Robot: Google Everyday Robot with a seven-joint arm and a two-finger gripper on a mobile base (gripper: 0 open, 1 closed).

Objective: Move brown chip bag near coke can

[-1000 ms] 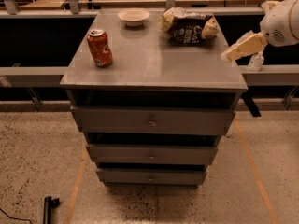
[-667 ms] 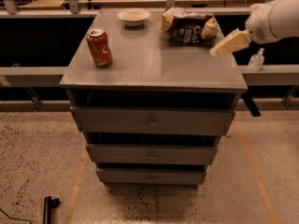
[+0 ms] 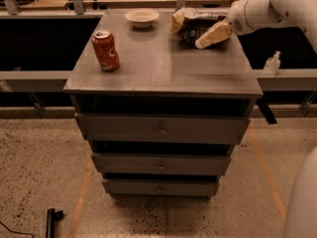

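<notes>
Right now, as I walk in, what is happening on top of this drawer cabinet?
A robot arm extends in from the right, and its gripper is at the front right side of the brown chip bag, which lies at the back right of the cabinet top. It is open and does not have hold of the bag. The coke can stands upright on the left side, well apart from the bag. A small white bowl sits at the back between them.
</notes>
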